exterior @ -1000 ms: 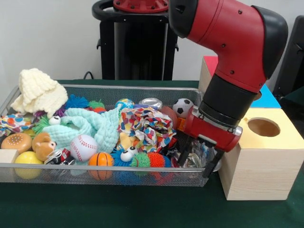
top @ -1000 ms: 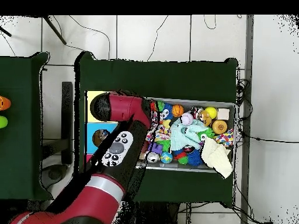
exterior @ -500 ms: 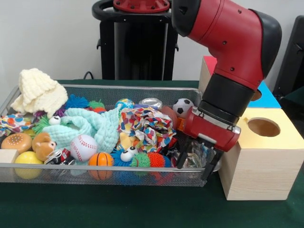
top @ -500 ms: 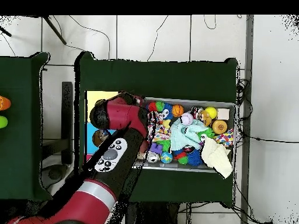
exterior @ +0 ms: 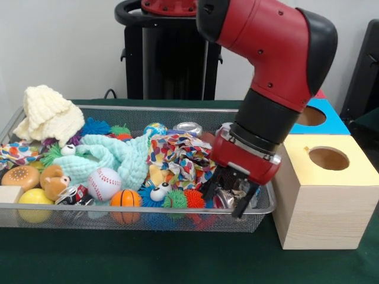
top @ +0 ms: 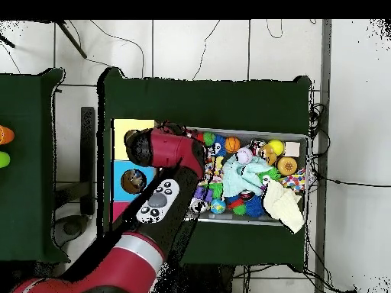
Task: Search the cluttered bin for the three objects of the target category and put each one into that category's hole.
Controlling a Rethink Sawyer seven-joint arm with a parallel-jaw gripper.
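My gripper (exterior: 225,199) hangs open, low in the right end of the wire bin (exterior: 118,212). Its black fingers (exterior: 209,188) straddle a crumpled shiny clear thing (exterior: 228,190) without closing on it. Left of it lie a baseball (exterior: 104,183), a small orange basketball (exterior: 125,198), a yellow ball (exterior: 34,197) and spiky balls (exterior: 176,199). A silver can (exterior: 188,127) rests at the back. The wooden box (exterior: 323,207) at the right has a yellow-topped hole (exterior: 328,158) and a blue-topped hole (exterior: 311,116). In the overhead view the arm (top: 172,152) hides the gripper.
A colourful spotted cloth (exterior: 180,155), a mint cloth (exterior: 112,157), a cream knit hat (exterior: 50,112), a teddy bear (exterior: 53,180) and a bun toy (exterior: 19,176) crowd the bin. The box stands right against the bin's right wall. Dark green cloth (exterior: 148,254) covers the table.
The gripper has shifted left in the front view, away from the box and further into the bin. The soccer ball is now hidden behind the arm.
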